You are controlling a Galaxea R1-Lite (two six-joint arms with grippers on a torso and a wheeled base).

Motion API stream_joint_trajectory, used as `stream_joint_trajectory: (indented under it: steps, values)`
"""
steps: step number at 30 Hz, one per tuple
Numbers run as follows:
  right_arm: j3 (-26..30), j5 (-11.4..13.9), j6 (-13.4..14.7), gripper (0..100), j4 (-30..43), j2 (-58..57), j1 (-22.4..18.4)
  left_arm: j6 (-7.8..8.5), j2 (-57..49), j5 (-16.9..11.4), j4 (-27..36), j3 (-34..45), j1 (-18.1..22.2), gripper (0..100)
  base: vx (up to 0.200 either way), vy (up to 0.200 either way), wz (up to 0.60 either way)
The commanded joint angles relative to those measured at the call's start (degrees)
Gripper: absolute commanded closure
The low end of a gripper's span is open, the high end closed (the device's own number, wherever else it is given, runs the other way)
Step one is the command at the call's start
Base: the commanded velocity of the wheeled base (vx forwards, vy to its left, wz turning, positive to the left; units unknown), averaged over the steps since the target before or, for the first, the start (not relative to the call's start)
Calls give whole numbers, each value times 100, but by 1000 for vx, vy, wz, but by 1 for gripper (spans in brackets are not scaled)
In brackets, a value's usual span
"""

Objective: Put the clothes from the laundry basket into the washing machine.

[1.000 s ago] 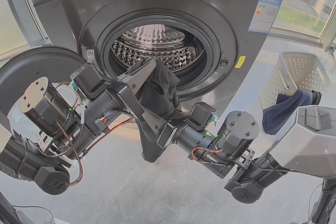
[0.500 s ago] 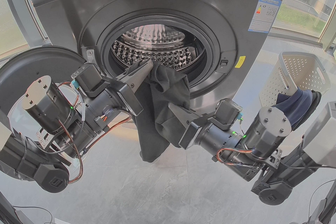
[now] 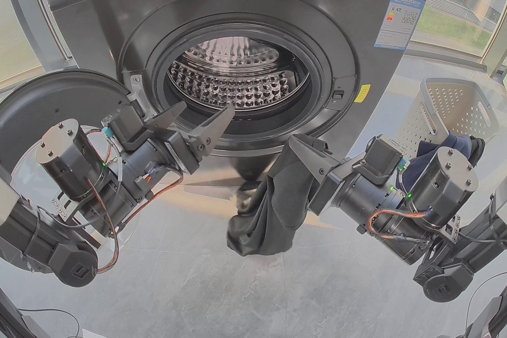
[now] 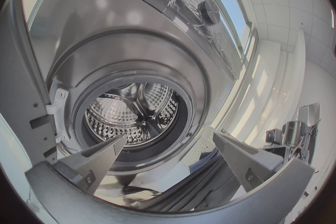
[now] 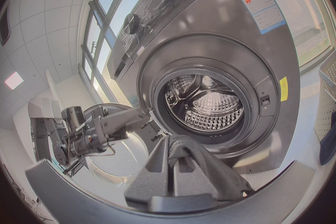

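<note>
A dark grey garment (image 3: 274,202) hangs from my right gripper (image 3: 297,143), which is shut on it below and right of the washing machine drum opening (image 3: 232,75); its lower end hangs free above the floor. In the right wrist view the garment (image 5: 206,165) drapes over the closed fingers (image 5: 164,165). My left gripper (image 3: 203,117) is open and empty, just in front of the drum's lower left rim. From the left wrist, the drum (image 4: 133,112) shows between its spread fingertips (image 4: 119,142) and the garment (image 4: 196,189) lies low. The white laundry basket (image 3: 449,112) stands at the right with a navy cloth (image 3: 422,157) over its edge.
The machine's round door (image 3: 53,106) stands swung open at the left, behind my left arm. Grey tiled floor (image 3: 211,281) spreads in front of the machine. The left arm (image 5: 94,130) is seen farther off in the right wrist view.
My left gripper opened and let go of the dark garment. The right gripper pulled back right and up with the garment, whose lower end hangs above the floor.
</note>
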Motion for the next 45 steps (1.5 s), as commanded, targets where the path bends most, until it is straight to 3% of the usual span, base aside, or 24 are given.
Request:
stream_joint_trajectory:
  steps: [1,5,10,13,20,28,29,38,39,45]
  values:
    - [-96,3,-10,100,-8,-46,33,-5,79,-48,-11,282,55,0,0,0,0]
    - [-96,3,-10,100,1,-72,77,3,150,-75,-28,405,72,0,0,0,0]
    - [-272,-226,-19,100,221,-28,95,39,255,-233,-142,704,-77,0,0,0,0]
    - [-536,-401,-1,100,230,86,209,65,238,-532,-151,994,-517,0,0,0,0]
    - [-597,-437,34,100,186,297,359,91,475,-567,-151,914,-1000,0,0,0,0]
    - [-633,-437,43,100,194,315,376,249,853,-558,-160,660,-982,0,0,0,0]
    - [-633,-437,52,100,186,315,411,346,1055,-523,-151,361,-947,0,0,0,0]
    - [-606,-516,69,100,177,315,499,425,1591,-470,-274,-158,-921,0,0,0,0]
    - [-597,-551,87,100,168,315,508,452,1688,-444,-345,-228,-903,100,0,0,0]
    - [-580,-568,148,100,159,315,569,496,1855,-382,-441,-474,-851,100,0,0,0]
